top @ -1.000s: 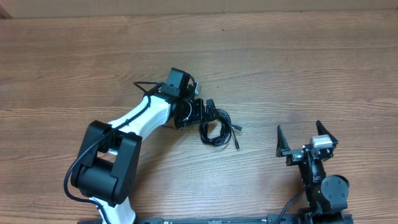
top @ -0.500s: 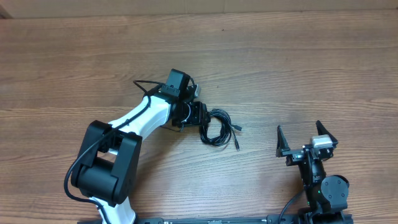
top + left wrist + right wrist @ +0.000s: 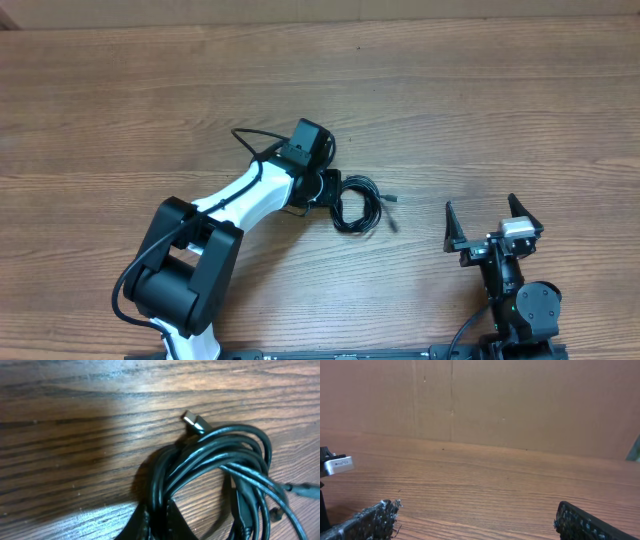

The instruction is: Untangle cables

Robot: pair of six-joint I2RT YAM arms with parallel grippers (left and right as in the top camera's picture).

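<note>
The cables (image 3: 356,204) lie as one tangled black bundle near the middle of the wooden table (image 3: 500,120). In the left wrist view the coil of cables (image 3: 220,465) fills the lower right, with a small metal plug (image 3: 192,420) sticking out at the top. My left gripper (image 3: 330,190) is shut on the left side of the bundle; its fingertips (image 3: 145,522) pinch a few strands at the bottom edge. A loose plug end (image 3: 391,198) points right. My right gripper (image 3: 490,222) stands open well to the right, nothing between its fingers (image 3: 367,522).
The white and black left arm (image 3: 235,200) reaches from the front left edge toward the middle. The right arm's base (image 3: 515,300) sits at the front right. A brown cardboard wall (image 3: 520,405) closes off the far side of the table.
My left gripper has closed on the cable bundle and shifted right with it. The loose plug ends have swung to the right. The right arm has not moved.
</note>
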